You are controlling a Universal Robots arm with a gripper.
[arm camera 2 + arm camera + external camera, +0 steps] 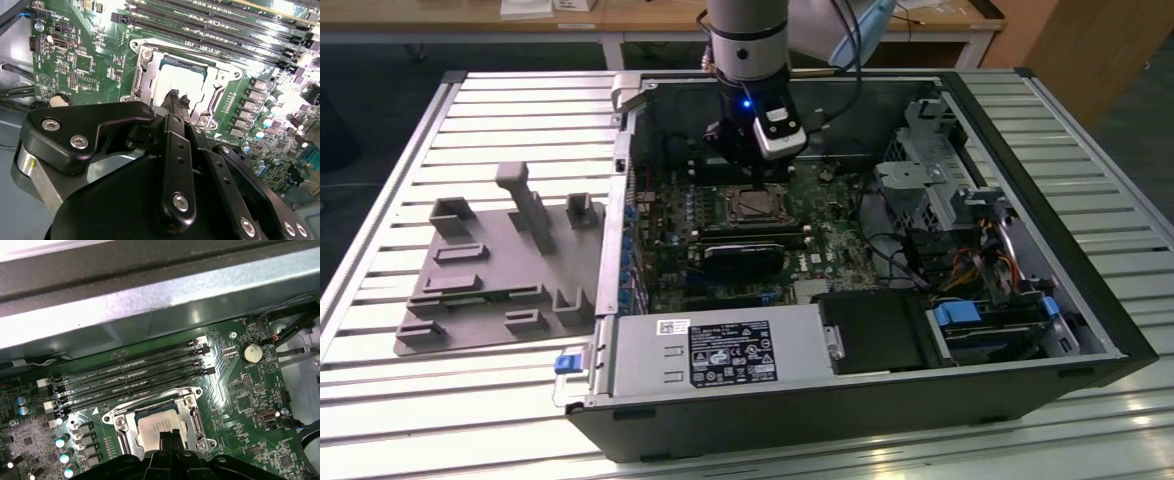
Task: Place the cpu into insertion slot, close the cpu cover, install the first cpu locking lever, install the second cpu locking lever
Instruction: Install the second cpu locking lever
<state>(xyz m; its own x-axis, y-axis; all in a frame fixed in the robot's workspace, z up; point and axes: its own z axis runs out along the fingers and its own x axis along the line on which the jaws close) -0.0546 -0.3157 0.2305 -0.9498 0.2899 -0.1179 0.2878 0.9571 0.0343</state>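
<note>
Fingertips together, holding nothing | my gripper (177, 98) poised directly over cpu (176, 81), frame centre | cpu cover (142, 80) down around it

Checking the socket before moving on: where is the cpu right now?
In both wrist views the cpu sits in the motherboard socket, framed by the cpu cover, directly under the claw.
</note>
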